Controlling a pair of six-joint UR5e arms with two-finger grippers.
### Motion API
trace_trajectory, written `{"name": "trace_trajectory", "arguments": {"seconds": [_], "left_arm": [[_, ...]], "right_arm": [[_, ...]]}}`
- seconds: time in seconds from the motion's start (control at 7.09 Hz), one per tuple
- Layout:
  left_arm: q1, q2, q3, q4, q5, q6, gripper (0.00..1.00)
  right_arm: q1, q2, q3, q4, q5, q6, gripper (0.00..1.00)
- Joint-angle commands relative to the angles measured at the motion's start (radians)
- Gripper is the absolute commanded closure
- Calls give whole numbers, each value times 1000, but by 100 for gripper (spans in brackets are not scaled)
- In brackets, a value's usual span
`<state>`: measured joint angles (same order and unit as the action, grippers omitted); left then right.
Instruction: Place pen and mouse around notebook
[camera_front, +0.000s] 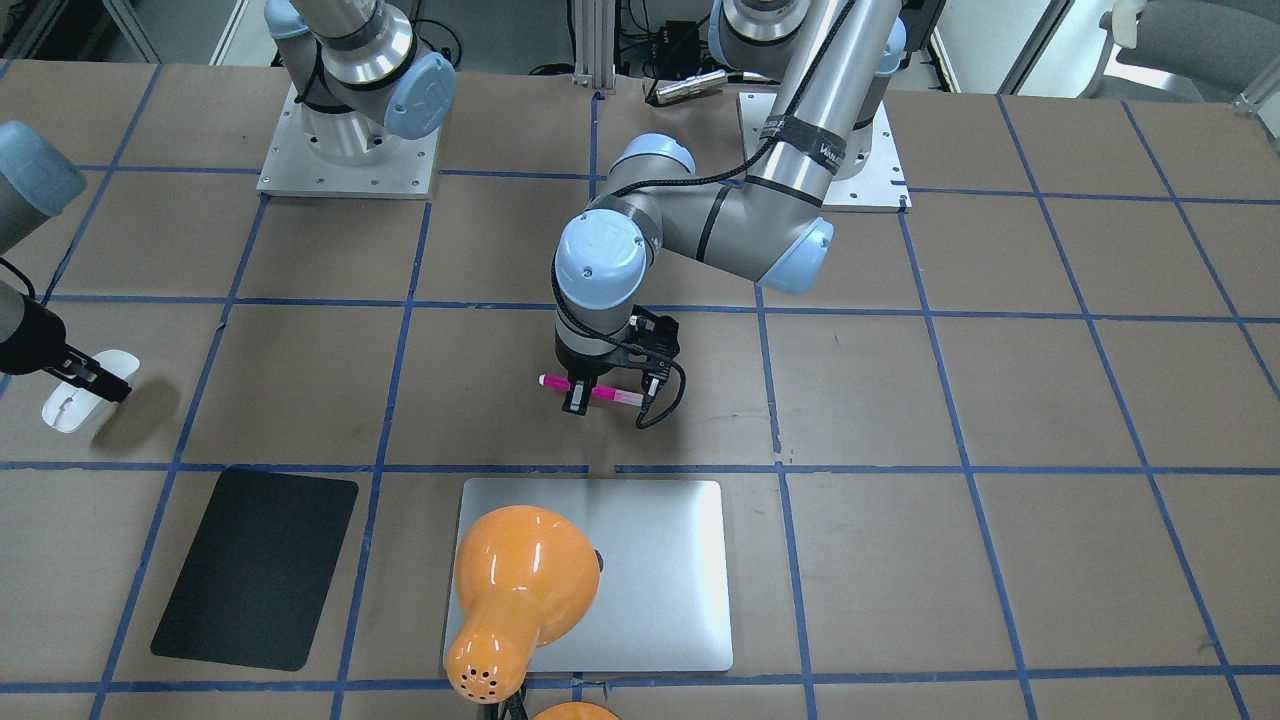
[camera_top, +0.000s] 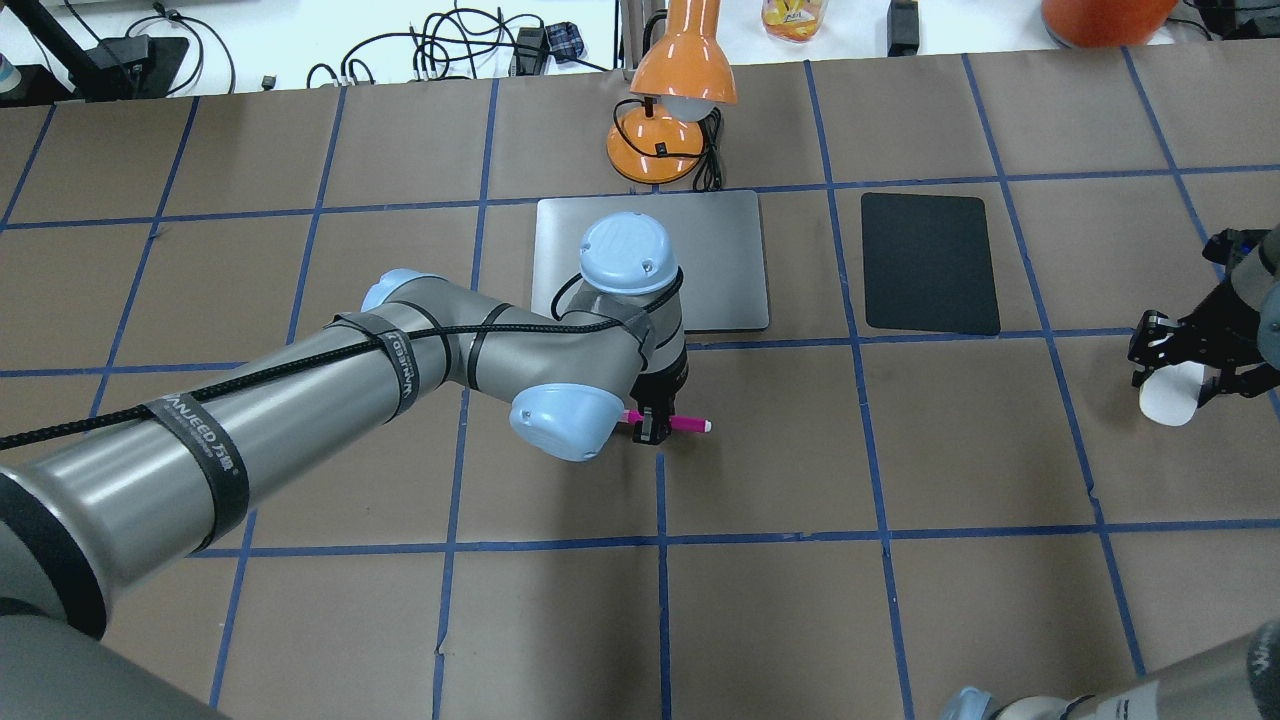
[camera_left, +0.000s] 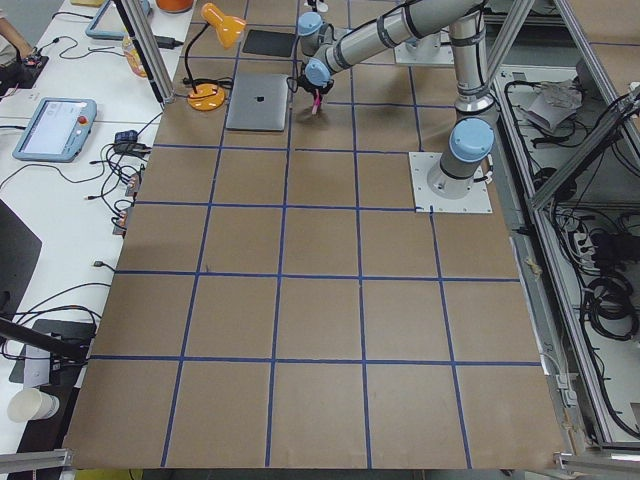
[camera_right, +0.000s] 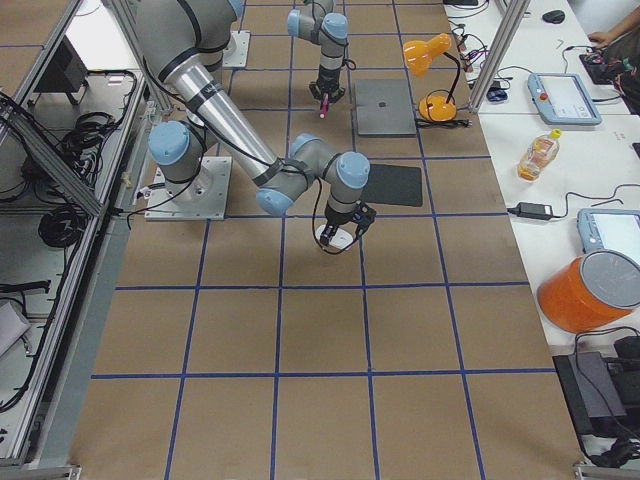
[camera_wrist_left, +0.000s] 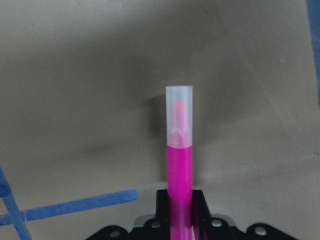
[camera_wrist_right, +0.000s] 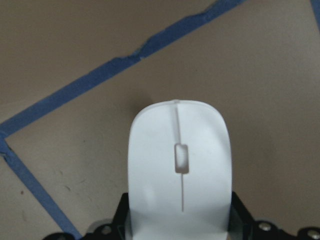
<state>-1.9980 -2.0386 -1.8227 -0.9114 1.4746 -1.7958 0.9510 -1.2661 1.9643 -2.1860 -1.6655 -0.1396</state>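
While the pen (camera_wrist_left: 179, 167) is slim, the mouse (camera_wrist_right: 160, 165) is glossy, oval.

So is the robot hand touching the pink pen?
Touching. The front-facing view shows the left hand clamped across the pen, which sticks out both sides.

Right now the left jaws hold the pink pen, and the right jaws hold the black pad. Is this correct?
Not quite. The left jaws do hold the pen, but the right jaws hold the white mouse, not the black pad; the right wrist view shows it. The pad lies free beside the notebook.
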Motion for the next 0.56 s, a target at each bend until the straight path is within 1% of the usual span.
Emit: {"name": "trace_trajectory", "arguments": {"seconds": [0.0, 0.14, 0.28, 0.42], "left_arm": [[1, 9, 34, -18, 6, -1, 0], [7, 38, 49, -27, 6, 82, 0], [30, 64, 72, -62, 0, 327, 0], [54, 102, 107, -175, -2, 578, 0]], "right_arm": [[99, 7, -53, 3, -5, 2, 49], [159, 8, -67, 0, -3, 15, 49], [208, 11, -88, 0, -3, 17, 49], [247, 31, -123, 5, 1, 2, 49]]}}
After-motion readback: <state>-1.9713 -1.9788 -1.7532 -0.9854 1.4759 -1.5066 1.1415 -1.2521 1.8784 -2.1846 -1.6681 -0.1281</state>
